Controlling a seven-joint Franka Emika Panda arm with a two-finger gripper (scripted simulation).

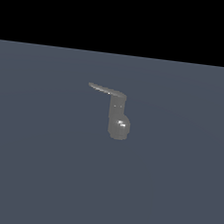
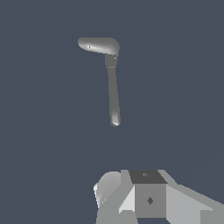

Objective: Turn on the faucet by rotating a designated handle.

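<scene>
Gripper (image 2: 146, 199), jaw state indiscernible, well apart from faucet (image 2: 105, 48) and handle (image 2: 113, 96).

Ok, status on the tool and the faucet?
Tool clear of the faucet, jaw state unreadable. Handle untouched, pointing to the exterior view's left. Nothing in the way.

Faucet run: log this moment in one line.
faucet: upright | handle: points to exterior view's left, untouched | gripper: apart from faucet, state unclear

Pale grey blocky claw (image 2: 151, 199), dark top panel, small diamond mark
</scene>
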